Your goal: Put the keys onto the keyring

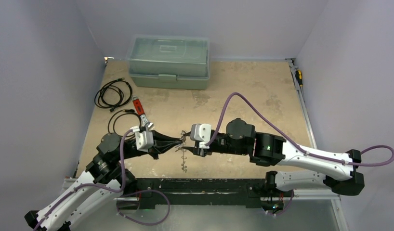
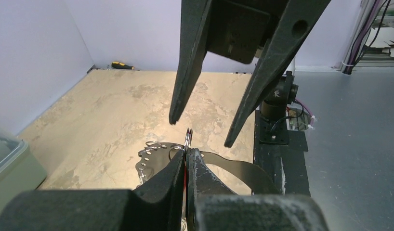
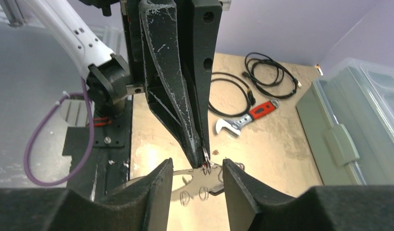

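My left gripper is shut on a small silver split ring, held edge-up above the table. A red sliver shows between its pads. Under it hangs the keyring, a flat silvery band with holes and several small wire rings; it also shows in the right wrist view. Something thin dangles below the grippers; the keys' coloured heads are otherwise hidden. My right gripper is open, with its fingers on either side of the left gripper's tip and touching nothing. It shows from the left wrist too.
A red-handled wrench and coiled black cables lie on the table at the left. A grey-green lidded box stands at the back. A screwdriver lies by the right wall. The black base rail runs along the near edge.
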`<state>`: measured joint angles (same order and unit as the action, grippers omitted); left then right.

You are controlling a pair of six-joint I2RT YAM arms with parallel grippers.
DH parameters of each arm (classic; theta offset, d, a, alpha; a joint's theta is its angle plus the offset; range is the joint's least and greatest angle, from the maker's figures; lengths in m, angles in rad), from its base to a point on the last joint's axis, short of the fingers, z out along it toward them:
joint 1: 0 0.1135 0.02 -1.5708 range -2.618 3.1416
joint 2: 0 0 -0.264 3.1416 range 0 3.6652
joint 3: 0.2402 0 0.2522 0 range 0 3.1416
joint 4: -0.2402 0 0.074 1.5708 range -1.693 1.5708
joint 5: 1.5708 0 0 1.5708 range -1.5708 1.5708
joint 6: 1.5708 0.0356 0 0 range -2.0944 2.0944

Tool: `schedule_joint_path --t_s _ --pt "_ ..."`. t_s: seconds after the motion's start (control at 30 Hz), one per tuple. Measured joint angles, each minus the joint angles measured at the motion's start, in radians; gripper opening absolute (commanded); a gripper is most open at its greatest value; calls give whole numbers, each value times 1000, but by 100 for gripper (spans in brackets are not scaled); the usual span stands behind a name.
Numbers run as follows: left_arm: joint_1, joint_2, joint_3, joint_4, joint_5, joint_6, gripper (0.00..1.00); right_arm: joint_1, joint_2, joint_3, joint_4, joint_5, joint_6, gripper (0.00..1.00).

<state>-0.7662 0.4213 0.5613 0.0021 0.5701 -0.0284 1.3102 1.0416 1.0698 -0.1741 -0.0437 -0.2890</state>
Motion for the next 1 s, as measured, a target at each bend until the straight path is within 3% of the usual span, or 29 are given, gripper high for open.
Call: schedule_joint_path --t_s 0.17,0.4,1.0 --pt "0 13 4 0 -2 6 0 0 43 136 -155 13 -30 47" --pt "0 50 6 -1 4 6 0 0 152 302 -332 26 -79 40" --pt "0 53 6 -4 18 6 0 5 209 340 -459 53 -130 16"
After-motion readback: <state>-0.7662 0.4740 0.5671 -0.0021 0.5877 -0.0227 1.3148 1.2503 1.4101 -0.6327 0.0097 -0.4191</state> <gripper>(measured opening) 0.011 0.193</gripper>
